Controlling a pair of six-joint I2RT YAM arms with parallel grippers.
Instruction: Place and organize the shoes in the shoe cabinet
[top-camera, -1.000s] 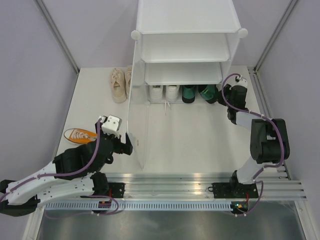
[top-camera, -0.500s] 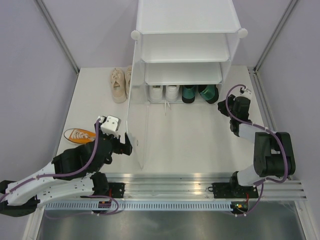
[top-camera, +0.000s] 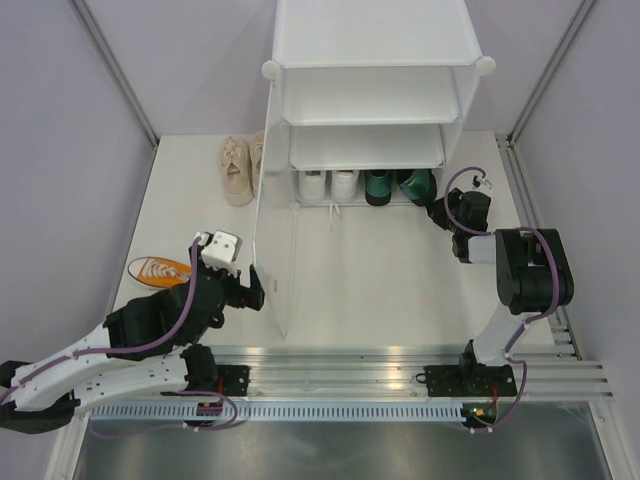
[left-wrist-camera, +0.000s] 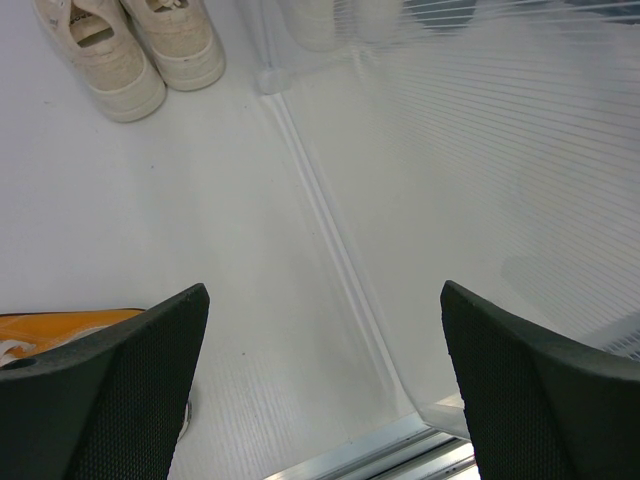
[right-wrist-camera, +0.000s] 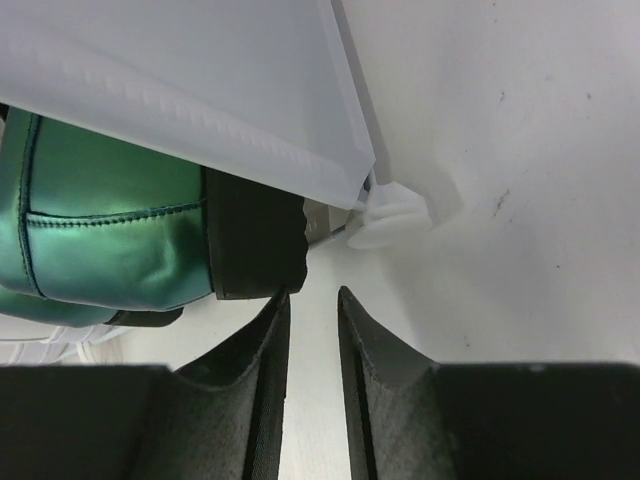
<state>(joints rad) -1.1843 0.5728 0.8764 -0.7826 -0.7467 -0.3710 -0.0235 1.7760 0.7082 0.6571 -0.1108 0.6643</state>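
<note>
The orange sneaker (top-camera: 160, 269) lies left of the left gripper (left-wrist-camera: 322, 292), whose jaws are spread wide and empty. Its long axis runs across the table (top-camera: 380, 270). The right gripper (right-wrist-camera: 312, 305), narrowly parted and empty, is well apart.

Glossy green heel (right-wrist-camera: 100, 230), translucent ribbed plastic cabinet panel (left-wrist-camera: 500, 150), matt white table (left-wrist-camera: 200, 200)
</note>
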